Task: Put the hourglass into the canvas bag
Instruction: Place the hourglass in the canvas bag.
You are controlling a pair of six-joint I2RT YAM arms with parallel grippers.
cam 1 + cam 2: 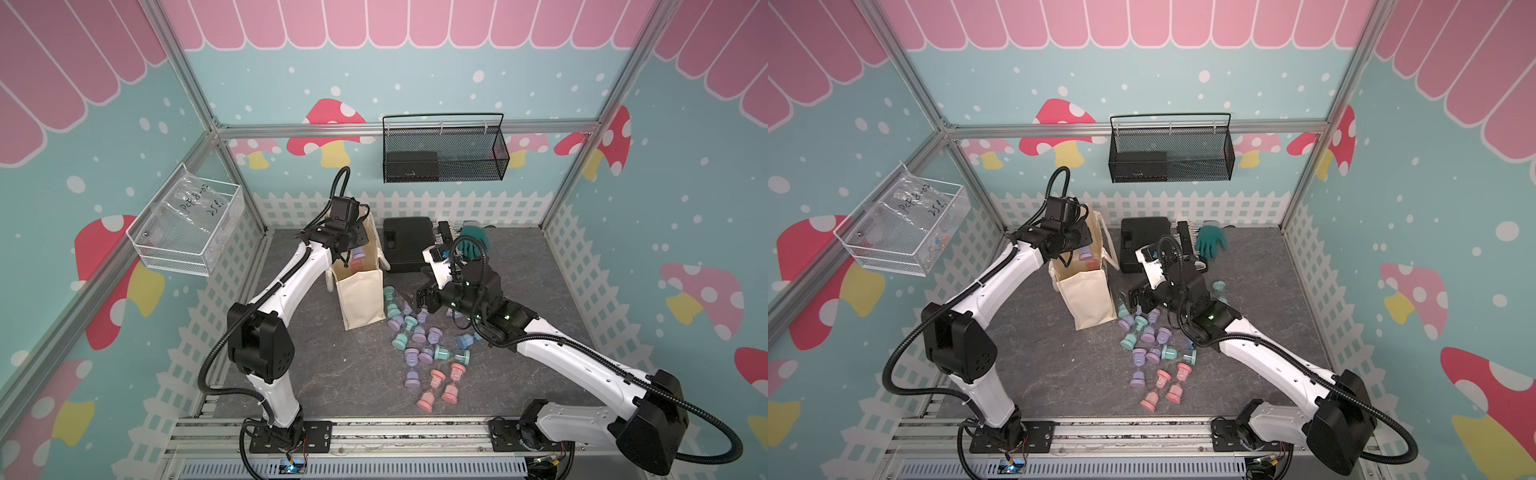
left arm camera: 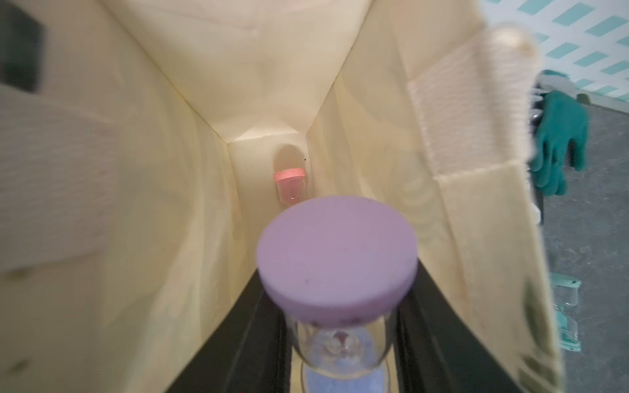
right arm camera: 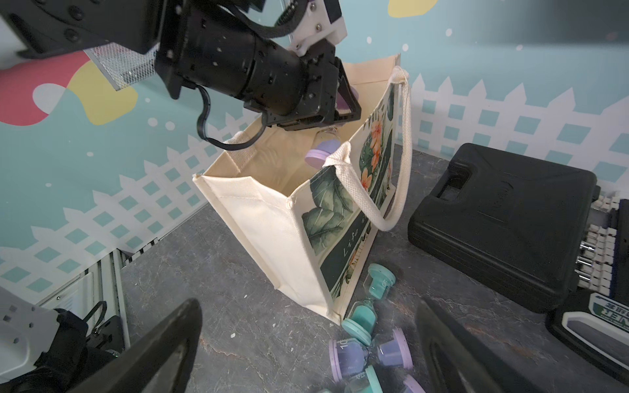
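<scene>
The left gripper (image 2: 338, 326) is pinching a purple hourglass (image 2: 337, 258), holding it just inside the open top of the canvas bag (image 3: 265, 221) so it can drop straight down. A pink hourglass (image 2: 290, 185) is lying at the bottom with room beside it. The bag walls are standing close around. The right gripper (image 3: 306, 350) is hanging wide open nearby, empty.

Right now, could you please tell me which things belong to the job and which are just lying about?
Job: canvas bag; purple hourglass in the left end effector, at the bag's mouth; pink hourglass inside the bag; loose hourglasses on the table.
Lying about: black case; green glove; black wire basket; white wire basket.
</scene>
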